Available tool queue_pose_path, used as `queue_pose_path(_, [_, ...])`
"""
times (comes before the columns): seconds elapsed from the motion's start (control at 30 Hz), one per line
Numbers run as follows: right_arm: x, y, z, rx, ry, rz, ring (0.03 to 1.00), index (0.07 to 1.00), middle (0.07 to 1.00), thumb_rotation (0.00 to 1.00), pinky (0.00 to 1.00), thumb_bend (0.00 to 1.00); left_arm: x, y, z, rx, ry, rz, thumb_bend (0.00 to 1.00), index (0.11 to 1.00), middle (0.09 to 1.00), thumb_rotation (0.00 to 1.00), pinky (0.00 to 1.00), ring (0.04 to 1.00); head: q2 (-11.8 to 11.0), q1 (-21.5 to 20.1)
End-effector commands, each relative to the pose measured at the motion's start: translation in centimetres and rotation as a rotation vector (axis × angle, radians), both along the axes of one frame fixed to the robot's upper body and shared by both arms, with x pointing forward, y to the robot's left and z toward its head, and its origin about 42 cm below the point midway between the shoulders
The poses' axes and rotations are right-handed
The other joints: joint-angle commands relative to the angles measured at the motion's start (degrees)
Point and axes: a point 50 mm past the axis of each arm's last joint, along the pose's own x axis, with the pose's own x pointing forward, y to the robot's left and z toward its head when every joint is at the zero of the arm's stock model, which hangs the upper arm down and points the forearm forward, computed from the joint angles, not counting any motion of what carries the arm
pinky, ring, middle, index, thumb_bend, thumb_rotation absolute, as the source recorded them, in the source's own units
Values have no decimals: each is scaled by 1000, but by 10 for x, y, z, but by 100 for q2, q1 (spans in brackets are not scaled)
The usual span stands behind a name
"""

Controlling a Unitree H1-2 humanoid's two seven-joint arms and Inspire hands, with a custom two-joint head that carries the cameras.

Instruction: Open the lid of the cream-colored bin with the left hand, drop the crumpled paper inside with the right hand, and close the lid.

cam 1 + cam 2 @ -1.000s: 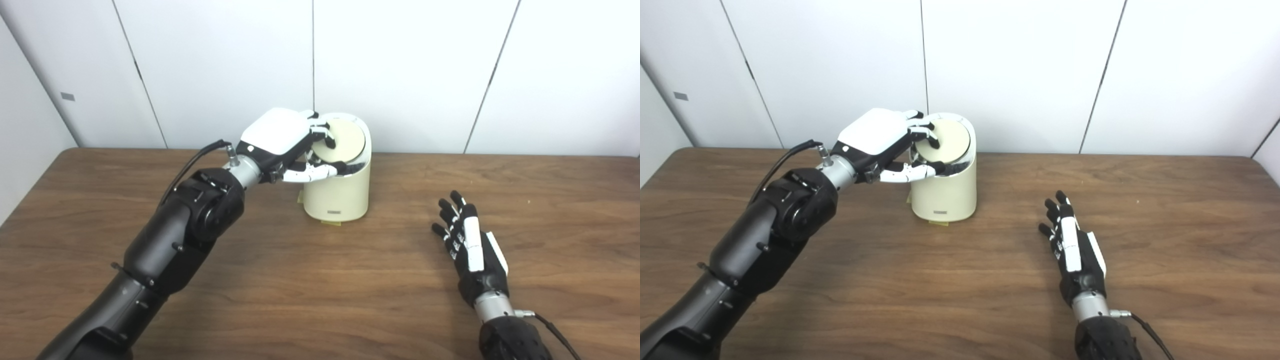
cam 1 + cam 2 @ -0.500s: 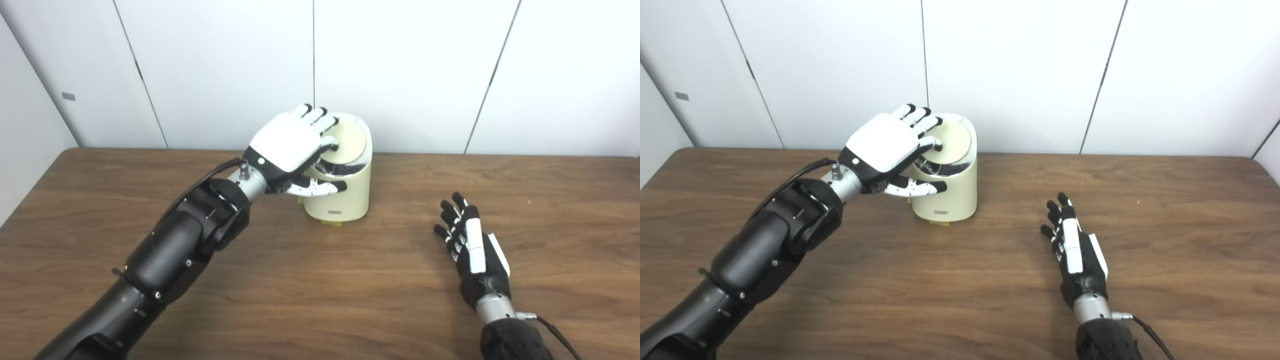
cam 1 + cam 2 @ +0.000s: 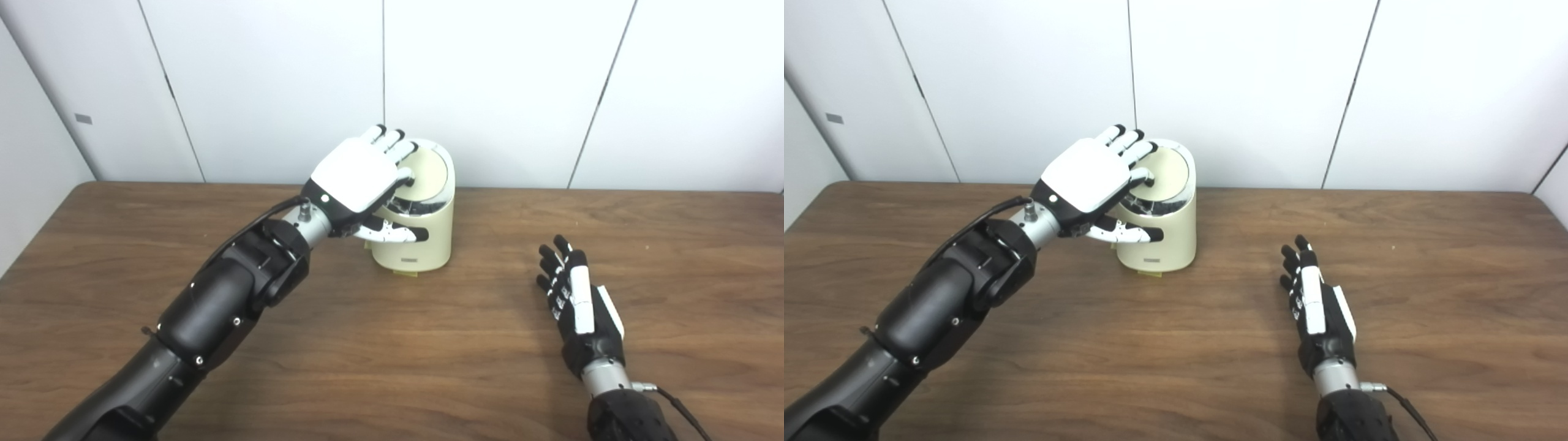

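Bin point(image 3: 418, 242) upright toward the back middle of the tabletop point(image 3: 392, 367), close before the wall panels point(image 3: 490, 79). Lid point(image 3: 427, 174) on top of the bin, down and closed. Left hand point(image 3: 358, 177) at the bin's left, above the rim, fingers point(image 3: 392, 142) spread across the lid's left part, thumb point(image 3: 395, 233) reaching across the front of the bin wall. Right hand point(image 3: 579, 306) flat, well apart to the right of the bin and nearer the front, fingers pointing toward the back.
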Motion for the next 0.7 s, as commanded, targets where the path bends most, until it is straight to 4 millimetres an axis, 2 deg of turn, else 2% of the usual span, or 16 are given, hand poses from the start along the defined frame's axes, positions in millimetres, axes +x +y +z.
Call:
queue_pose_path(0.0, [7,3,18,10,-74,10,981,999,950,1000,968,679,5,6,10,-37,21,3,566,768,949,994,1000,1000,-14,2])
queue_pose_path(0.07, [8,3,17,11,-74,10,984,1000,950,1000,972,672,4,9,19,-107,32,6,535,767,925,972,999,991,-24,5])
queue_pose_path(0.23, [10,2,16,11,-79,4,980,997,947,1000,963,674,1,17,40,-334,59,21,490,744,849,925,923,931,-74,-8])
queue_pose_path(0.3, [10,1,16,16,-79,2,981,995,946,1000,963,673,-2,22,49,-496,76,12,474,737,823,818,837,875,-79,-6])
queue_pose_path(0.43, [10,-1,16,14,-77,2,982,994,948,1000,961,673,-7,32,56,-771,87,-19,459,735,785,768,727,808,-84,5])
queue_pose_path(0.53, [11,-3,16,38,-82,4,981,990,948,997,960,679,-16,40,56,-992,136,3,438,771,828,753,774,848,-80,14])
queue_pose_path(0.67, [12,-4,16,78,-94,9,993,994,973,958,976,663,-22,49,50,-1134,191,14,381,809,820,724,820,845,-82,36])
